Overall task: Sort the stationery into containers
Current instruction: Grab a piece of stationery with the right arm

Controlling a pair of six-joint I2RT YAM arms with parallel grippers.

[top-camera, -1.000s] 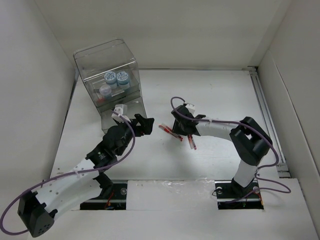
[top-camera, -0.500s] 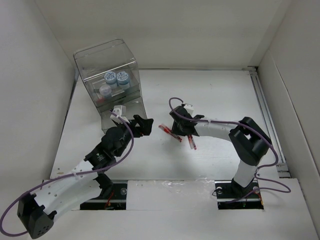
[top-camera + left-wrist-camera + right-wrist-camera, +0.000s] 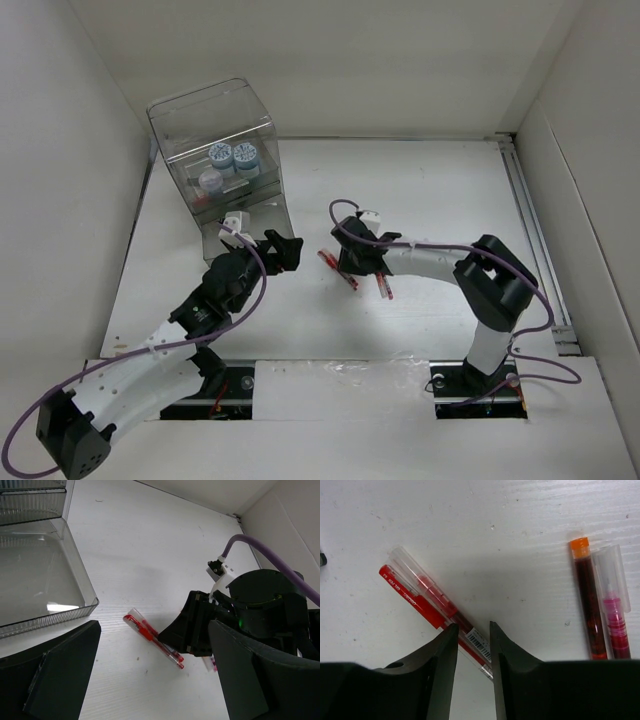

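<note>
Left gripper (image 3: 284,248): jaws wide, nothing between them. It hangs left of centre in the top view, just below the front of the organizer (image 3: 215,120).

Organizer sits upper left on the table (image 3: 420,190), with its clear lid closed. Two blue-white rolls (image 3: 221,154) are inside, side by side. There's a third pale round item below them, too small to identify. One clear drawer (image 3: 75,612) sticks out of the base. Left wrist view shows it at the left of the frame, with no stationery visible on the part in view.

Right gripper (image 3: 471,627): jaws narrow, down on the table at centre of the top view. They straddle the lower end of a pair of red pens (image 3: 427,600). The pens lie side by side on the table, slanting from upper left of the right wrist frame down to between the fingertips. One has a clear cap, the other a solid red clip. A strip of table shows between the left finger and the pens. Can't tell if the pads are actually pressing on the pens or just sitting around them.

Second pair at the right of the right wrist frame, well apart from the first:
- Dark red pen with an orange end (image 3: 587,600).
- Pink pen with a clear cap (image 3: 615,612), just beside it. Both roughly vertical in frame and lying flat, with no gripper on them.

Left wrist view has the red pair between the drawer and the right gripper, near the drawer's corner but not touching it.
</note>
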